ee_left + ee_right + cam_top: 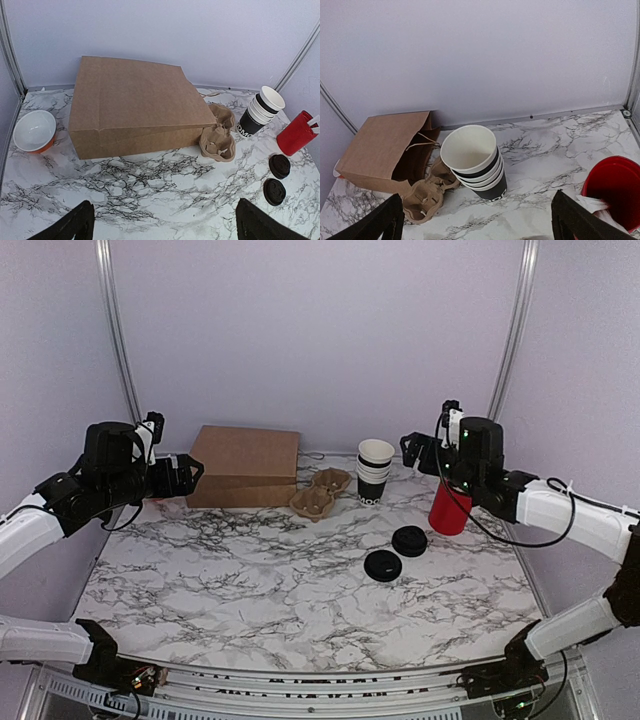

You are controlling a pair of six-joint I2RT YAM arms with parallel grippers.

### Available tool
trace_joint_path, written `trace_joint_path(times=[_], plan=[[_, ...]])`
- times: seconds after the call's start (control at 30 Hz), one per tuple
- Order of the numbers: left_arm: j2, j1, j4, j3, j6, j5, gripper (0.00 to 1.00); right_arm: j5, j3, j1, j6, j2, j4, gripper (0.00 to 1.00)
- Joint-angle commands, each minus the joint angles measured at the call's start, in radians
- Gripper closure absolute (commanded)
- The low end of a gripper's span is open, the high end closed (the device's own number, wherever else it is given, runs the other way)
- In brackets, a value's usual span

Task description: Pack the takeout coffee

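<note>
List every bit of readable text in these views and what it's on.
"DMC" or similar, cut off: white print on the bottom cup of the stack.
Lids: markings too small to read.
Bag, carrier, red tub: no text visible.

Cup stack (pixel 476 162) centre; carrier (pixel 426 194) just left; bag (pixel 382 147) behind; red tub (pixel 615 187) right; end effector (pixel 479 221) spread.

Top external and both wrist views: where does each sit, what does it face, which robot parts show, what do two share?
Top external: above and behind the bases, facing the table; left gripper, right gripper show.
Left wrist: left arm, facing the paper bag; own fingertips low.
Right wrist: right arm, facing the cup stack; own fingertips low.
Shared: paper bag, cup stack.
</note>
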Motion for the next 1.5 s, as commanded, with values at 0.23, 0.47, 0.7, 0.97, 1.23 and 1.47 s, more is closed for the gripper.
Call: trace_joint_path(times=[0.23, 0.47, 0.7, 0.97, 1.23, 1.47], plan=[[0.002, 0.010, -0.005, -0.009, -0.006, 0.013, 0.01, 0.002, 0.417, 0.007, -0.204, 0.270, -0.418, 0.06], [0.001, 0.019, -0.006, -0.007, -0.010, 0.022, 0.01, -0.072, 0.689, 0.016, -0.247, 0.481, -0.571, 0.20], [0.000, 0.027, -0.007, -0.008, -0.007, 0.019, 0.01, -0.078, 0.848, 0.036, -0.253, 0.621, -0.653, 0.37], [0.015, 0.032, -0.012, -0.006, -0.013, 0.030, 0.01, -0.024, 0.956, 0.051, -0.287, 0.725, -0.711, 0.49], [0.019, 0.035, -0.013, -0.006, -0.014, 0.031, 0.01, 0.000, 1.009, 0.051, -0.314, 0.790, -0.732, 0.60], [0.026, 0.038, -0.012, -0.004, -0.015, 0.039, 0.01, 0.007, 1.029, 0.064, -0.333, 0.817, -0.737, 0.73]])
